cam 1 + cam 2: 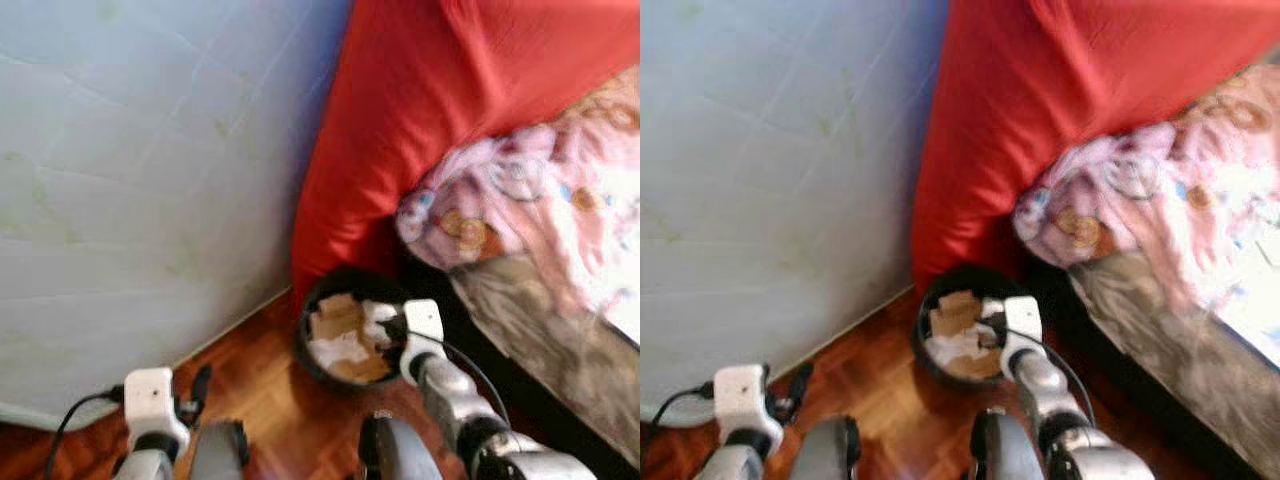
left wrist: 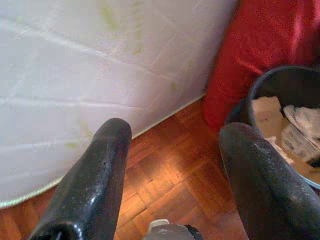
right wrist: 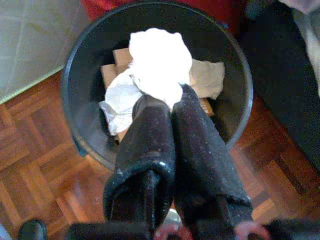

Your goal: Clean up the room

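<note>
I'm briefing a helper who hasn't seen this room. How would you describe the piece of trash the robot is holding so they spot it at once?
Find the red cover hanging over the bed's corner; below it sits a round black bin. Over the bin, the right gripper pinches a crumpled white tissue, brighter and rounder than the flat brown cardboard pieces inside.

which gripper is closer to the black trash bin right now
Right. The right gripper hangs directly over the black trash bin, shut on a crumpled white tissue. The left gripper is open above the wooden floor, off to the bin's side.

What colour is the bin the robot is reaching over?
Black. The round bin shows best in the right wrist view, under the right claw holding white crumpled paper.
</note>
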Robot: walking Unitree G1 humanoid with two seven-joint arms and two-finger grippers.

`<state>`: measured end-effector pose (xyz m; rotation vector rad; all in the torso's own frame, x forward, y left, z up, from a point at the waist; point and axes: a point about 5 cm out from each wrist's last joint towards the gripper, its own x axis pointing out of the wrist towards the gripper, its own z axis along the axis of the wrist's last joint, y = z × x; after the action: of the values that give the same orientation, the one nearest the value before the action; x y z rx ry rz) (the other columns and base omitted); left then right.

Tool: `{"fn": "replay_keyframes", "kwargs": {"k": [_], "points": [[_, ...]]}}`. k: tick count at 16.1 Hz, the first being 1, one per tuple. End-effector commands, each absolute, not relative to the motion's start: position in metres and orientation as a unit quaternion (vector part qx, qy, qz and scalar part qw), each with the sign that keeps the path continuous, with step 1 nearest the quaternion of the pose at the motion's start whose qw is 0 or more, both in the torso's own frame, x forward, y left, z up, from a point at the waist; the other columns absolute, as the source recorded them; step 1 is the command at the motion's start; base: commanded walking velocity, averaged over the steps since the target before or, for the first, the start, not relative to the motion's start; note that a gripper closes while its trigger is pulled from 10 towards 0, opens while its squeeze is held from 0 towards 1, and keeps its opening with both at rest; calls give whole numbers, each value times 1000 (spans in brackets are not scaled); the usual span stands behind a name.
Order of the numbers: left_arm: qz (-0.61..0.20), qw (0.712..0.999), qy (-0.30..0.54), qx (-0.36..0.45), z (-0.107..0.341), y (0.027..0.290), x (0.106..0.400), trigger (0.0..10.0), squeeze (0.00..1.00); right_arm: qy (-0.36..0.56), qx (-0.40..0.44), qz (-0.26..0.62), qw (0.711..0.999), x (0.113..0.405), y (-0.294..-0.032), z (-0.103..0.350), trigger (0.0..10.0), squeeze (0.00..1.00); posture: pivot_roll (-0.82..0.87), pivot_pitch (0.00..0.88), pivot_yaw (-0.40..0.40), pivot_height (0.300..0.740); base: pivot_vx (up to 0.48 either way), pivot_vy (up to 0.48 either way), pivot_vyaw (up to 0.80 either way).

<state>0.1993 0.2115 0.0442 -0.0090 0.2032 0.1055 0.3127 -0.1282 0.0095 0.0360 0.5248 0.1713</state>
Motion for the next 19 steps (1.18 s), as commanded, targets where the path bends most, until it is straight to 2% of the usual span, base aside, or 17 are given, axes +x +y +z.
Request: {"fn": "replay_keyframes", "kwargs": {"k": [1,9,16,17,19], "points": [[46,993,106,-12,45,205,198,10000,0,279,17,72,958,307,-137,2,10000,0,156,269,-133,603,334,0,0],[41,993,113,-16,51,197,187,10000,0,296,-6,117,948,306,-121,1,10000,0,174,324,-141,603,37,0,0],[44,993,109,-20,66,191,176,10000,0,262,11,105,959,323,-112,20,10000,0,204,380,-156,603,0,0,0],[46,993,110,-21,67,191,173,10000,0,251,11,108,962,327,-110,25,10000,969,205,387,-160,603,0,0,0],[51,992,116,-22,66,191,170,10000,0,241,9,101,965,332,-111,31,10000,1000,199,392,-163,603,0,0,0]]}}
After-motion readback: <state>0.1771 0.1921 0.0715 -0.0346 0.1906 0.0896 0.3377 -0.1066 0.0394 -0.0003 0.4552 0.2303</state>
